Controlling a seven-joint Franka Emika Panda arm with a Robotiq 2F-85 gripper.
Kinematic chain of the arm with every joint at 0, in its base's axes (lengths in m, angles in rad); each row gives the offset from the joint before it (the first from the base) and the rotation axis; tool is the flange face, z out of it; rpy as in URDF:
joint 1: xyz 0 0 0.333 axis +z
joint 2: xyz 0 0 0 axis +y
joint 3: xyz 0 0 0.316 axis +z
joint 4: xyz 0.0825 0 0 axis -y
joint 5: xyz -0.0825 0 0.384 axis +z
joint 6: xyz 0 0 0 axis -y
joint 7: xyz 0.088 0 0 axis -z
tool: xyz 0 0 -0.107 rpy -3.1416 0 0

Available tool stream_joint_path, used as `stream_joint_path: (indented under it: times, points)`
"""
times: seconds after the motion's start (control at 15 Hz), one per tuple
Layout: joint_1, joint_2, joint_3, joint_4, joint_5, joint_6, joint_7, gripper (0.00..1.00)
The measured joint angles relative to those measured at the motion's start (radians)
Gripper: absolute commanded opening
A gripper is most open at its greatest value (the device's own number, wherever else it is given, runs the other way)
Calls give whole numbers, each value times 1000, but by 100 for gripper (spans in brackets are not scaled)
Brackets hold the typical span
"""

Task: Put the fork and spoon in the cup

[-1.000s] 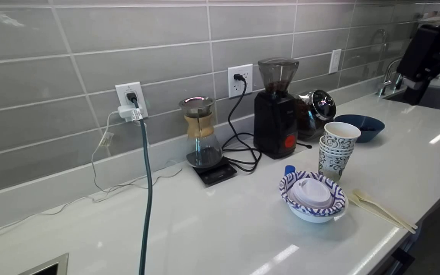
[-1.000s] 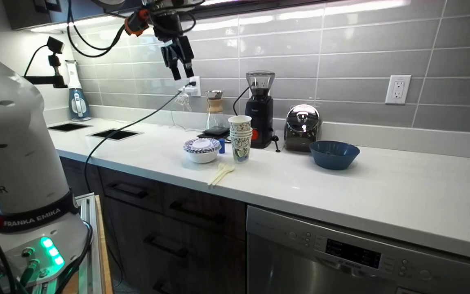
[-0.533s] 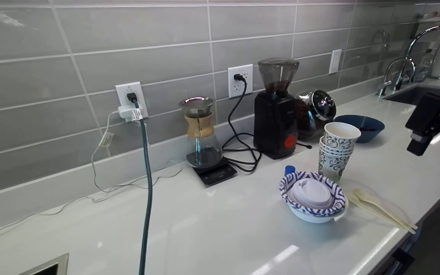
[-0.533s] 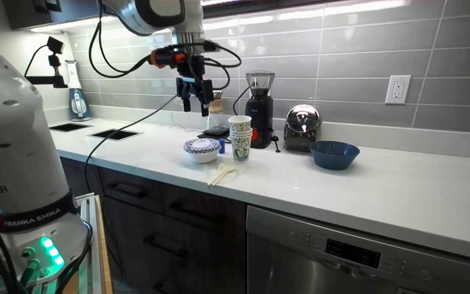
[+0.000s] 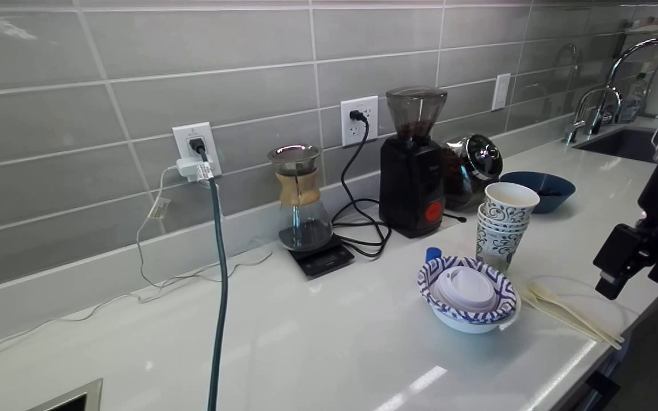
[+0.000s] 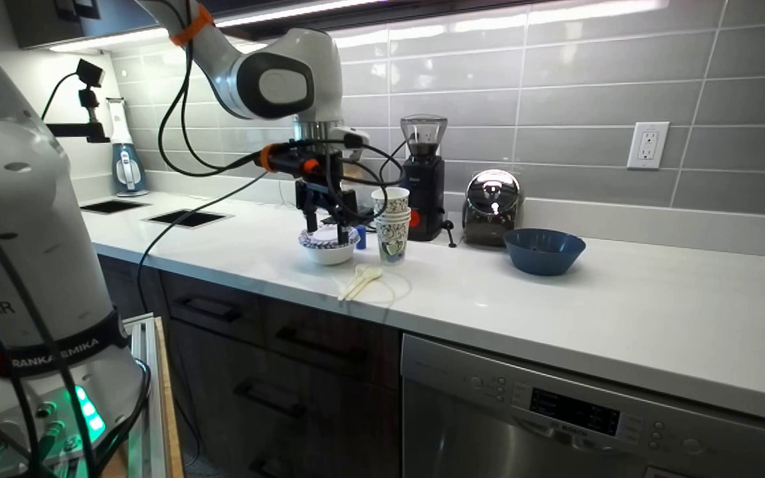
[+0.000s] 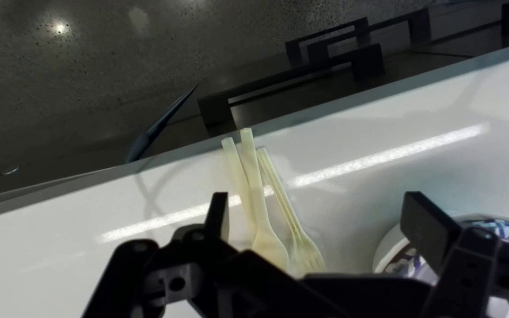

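The pale yellow spoon (image 7: 261, 212) and fork (image 7: 289, 210) lie side by side on the counter in the wrist view. Another pale handle (image 7: 238, 176) lies against the spoon; its head is hidden. The utensils (image 5: 569, 315) also show in both exterior views (image 6: 359, 284), near the counter's front edge. My gripper (image 7: 316, 194) is open and empty above the counter, with the utensils below and between its fingers, nearer one finger. It shows in both exterior views (image 5: 636, 283) (image 6: 327, 234). The white patterned cup (image 5: 509, 214) is the top of an upright stack, also in an exterior view (image 6: 390, 200).
A blue-and-white bowl (image 5: 449, 267) holding white lids stands beside the cups and utensils. It shows by one finger in the wrist view (image 7: 385, 249). The black grinder (image 5: 412, 182), a blue cap-like thing (image 5: 433, 253), a glass jar (image 5: 466, 171) and a dark blue dish (image 5: 546, 194) stand behind.
My gripper has come down from high above the counter to low over the utensils, staying open. The utensils, cups and bowl have not moved.
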Motion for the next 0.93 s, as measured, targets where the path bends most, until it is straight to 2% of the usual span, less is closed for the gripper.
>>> stream_joint_path:
  times: [0.13,0.67,0.93]
  points:
    - [-1,35,-5,-6,0,46,-10,100]
    - [0,36,-4,-6,1,46,-11,100]
    - [16,79,-1,-7,31,79,-31,100]
